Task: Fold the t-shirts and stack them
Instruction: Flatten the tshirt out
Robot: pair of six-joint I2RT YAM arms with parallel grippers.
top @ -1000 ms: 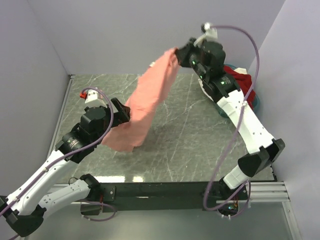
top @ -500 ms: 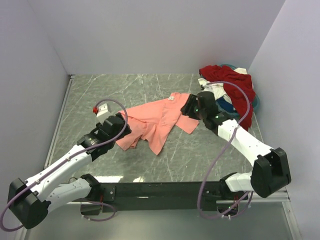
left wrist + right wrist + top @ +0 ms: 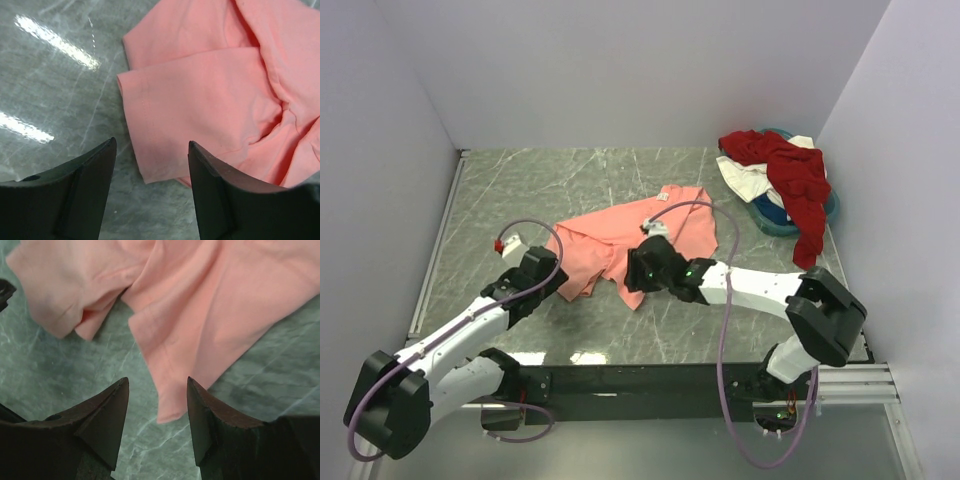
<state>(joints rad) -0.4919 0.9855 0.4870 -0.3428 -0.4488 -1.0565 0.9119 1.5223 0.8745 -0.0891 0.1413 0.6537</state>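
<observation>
The salmon-pink t-shirt [image 3: 640,230] lies crumpled and partly flat on the marble table [image 3: 520,190]. My left gripper [image 3: 558,278] is low at the shirt's left end. It is open, with a sleeve hem [image 3: 150,165] just beyond its fingertips [image 3: 107,150] and nothing held. My right gripper [image 3: 633,274] is at the shirt's near corner, also open. That pink corner [image 3: 170,410] lies on the table between its fingers [image 3: 120,390], not gripped. The dark red t-shirt [image 3: 792,175] and the white one [image 3: 745,180] are heaped in a teal basket at the back right.
Grey walls close the table in at the back and on both sides. The heap of shirts leans into the back right corner. A black rail [image 3: 650,380] runs along the near edge between the arm bases.
A second ago the pink shirt hung in the air from my shut right gripper. It now lies on the table, released. The right gripper came down to its near corner, and the left drew back slightly.
</observation>
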